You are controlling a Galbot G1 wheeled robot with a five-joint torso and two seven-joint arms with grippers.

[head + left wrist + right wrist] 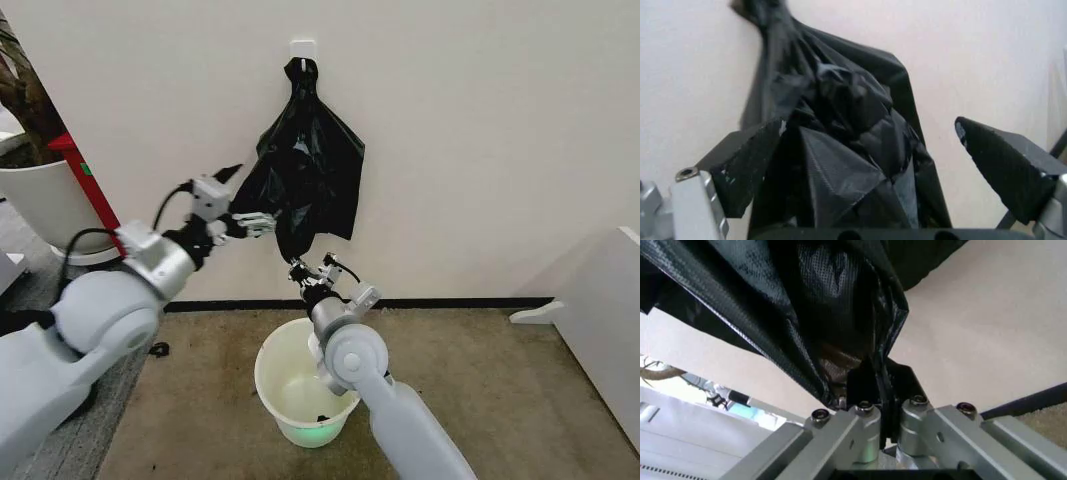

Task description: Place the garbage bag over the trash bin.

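**Bag on wall hook, both hands engaged; bin waiting below**

The garbage bag (305,175) hangs from a white wall hook (302,50) above and beyond both my hands; I judge it is gathered there so it can be drawn down over the bin. My right hand (298,270) is raised to the bag's lowest tail; its fingers (870,385) are clenched flat on a pinch of the black film, the wrist about level, pointing toward the wall. My left hand (255,222) reaches in level from the side, at the bag's near edge, higher than my right; its two dark pads (1003,165) stand apart with bag folds between them, not yet closed on anything. The trash bin (275,395) stands upright on the carpet directly beneath my right hand, mouth unlined; my right forearm crosses its rim. Fitting has not begun.
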